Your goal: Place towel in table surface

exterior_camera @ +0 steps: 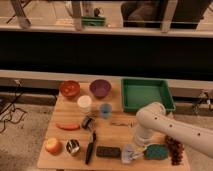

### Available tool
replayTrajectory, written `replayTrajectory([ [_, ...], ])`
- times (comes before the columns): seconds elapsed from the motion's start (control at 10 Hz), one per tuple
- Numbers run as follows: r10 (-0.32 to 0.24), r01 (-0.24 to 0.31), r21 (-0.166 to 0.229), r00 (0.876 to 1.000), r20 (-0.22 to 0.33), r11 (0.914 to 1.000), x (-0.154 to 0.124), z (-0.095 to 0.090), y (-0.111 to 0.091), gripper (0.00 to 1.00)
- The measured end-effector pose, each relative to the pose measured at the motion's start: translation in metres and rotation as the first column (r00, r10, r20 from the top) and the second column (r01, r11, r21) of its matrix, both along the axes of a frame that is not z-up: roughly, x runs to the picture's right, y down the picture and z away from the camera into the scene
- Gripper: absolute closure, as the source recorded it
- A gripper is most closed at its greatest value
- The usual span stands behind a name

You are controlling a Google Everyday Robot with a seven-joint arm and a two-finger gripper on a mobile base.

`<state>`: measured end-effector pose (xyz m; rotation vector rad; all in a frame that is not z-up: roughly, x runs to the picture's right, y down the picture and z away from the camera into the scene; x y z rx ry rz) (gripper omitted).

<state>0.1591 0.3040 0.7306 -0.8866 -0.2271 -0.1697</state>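
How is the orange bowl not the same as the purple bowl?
The orange bowl is reddish orange; the purple bowl is dark purple. The orange bowl sits nearer the table's left edge, while the purple bowl sits to its right, closer to the green tray. Both are round, upright and at the table's far side. The gripper is low at the near edge, far from both.

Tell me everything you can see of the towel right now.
The towel is a teal, soft-looking cloth, bunched into a compact rounded patch. It lies flat on the wooden table near the front right edge, left of the grapes. The end effector is at its left side, apparently touching it, under the white arm.
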Motion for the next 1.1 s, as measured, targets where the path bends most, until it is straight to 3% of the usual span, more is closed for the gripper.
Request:
replayTrajectory([
  [0.5,-0.001,0.001,-0.001,1.0,0.002,1.0,-0.0005,0.0003,0.0002,0.24],
  [0.6,-0.001,0.001,-0.001,1.0,0.002,1.0,-0.0005,0.0003,0.0003,0.2],
  [1.1,0.0,0.0,-0.001,1.0,0.001,1.0,-0.0004,0.0003,0.0005,0.2],
])
